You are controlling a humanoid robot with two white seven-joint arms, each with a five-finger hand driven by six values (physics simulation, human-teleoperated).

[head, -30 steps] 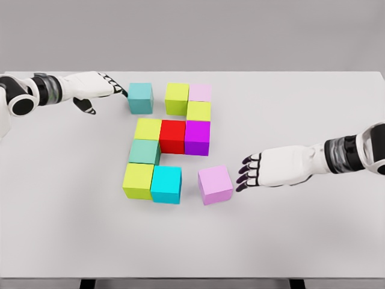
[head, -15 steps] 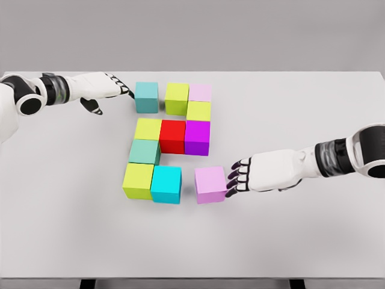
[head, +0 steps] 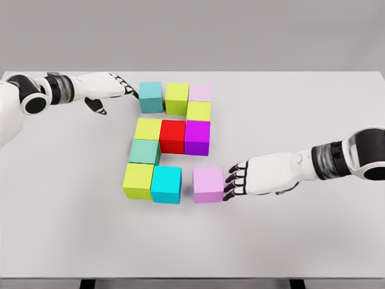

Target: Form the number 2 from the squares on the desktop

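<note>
right hand (head: 236,180) against pink cube (head: 208,185)

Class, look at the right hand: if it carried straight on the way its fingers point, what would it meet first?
The right hand points left with its fingertips already against the light purple cube. Beyond that lies the cyan cube, across a small gap.

White arms, black joints, dark-tipped fingers (head: 231,180)
</note>
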